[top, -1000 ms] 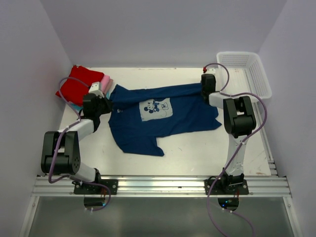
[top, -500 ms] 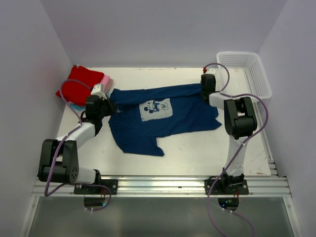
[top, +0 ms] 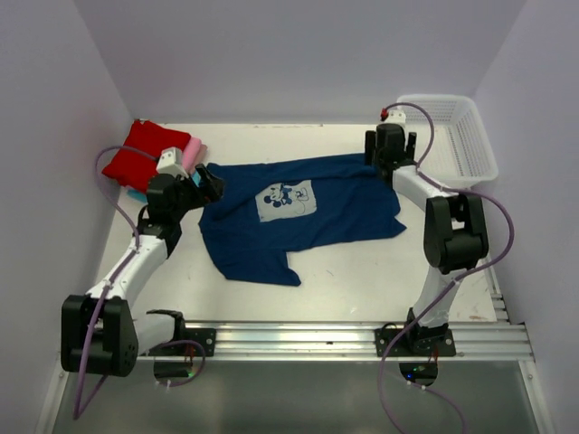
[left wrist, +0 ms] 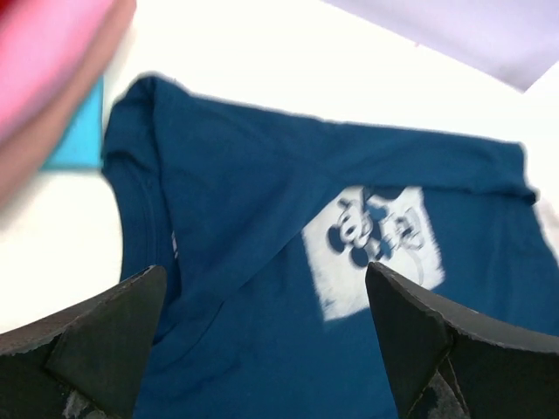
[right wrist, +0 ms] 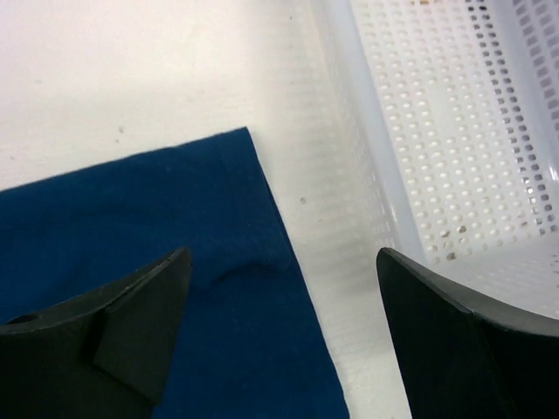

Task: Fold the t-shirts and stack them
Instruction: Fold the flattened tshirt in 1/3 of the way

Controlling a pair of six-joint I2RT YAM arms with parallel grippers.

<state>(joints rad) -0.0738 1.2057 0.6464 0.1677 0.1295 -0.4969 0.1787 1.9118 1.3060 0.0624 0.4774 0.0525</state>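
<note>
A large navy t-shirt (top: 308,221) with a pale square cartoon print (top: 287,200) lies spread flat across the table, one sleeve hanging toward the front. Folded red (top: 143,154), pink (top: 193,148) and teal (left wrist: 83,140) t-shirts are stacked at the far left. My left gripper (top: 208,185) hovers open over the navy shirt's collar end; in the left wrist view its open gripper (left wrist: 266,271) has only cloth (left wrist: 244,209) below it. My right gripper (top: 384,161) hangs open above the shirt's far right corner (right wrist: 175,209), holding nothing (right wrist: 281,257).
A white plastic mesh basket (top: 461,136) stands at the back right, close beside my right gripper; its wall (right wrist: 367,148) fills the right of the right wrist view. Walls close in the table on three sides. The arm bases sit on the rail (top: 289,339) at the front.
Both grippers were shut on the navy shirt's ends and now stand open above it. Both wrists have risen; the left arm has stretched out, the right moved slightly back.
</note>
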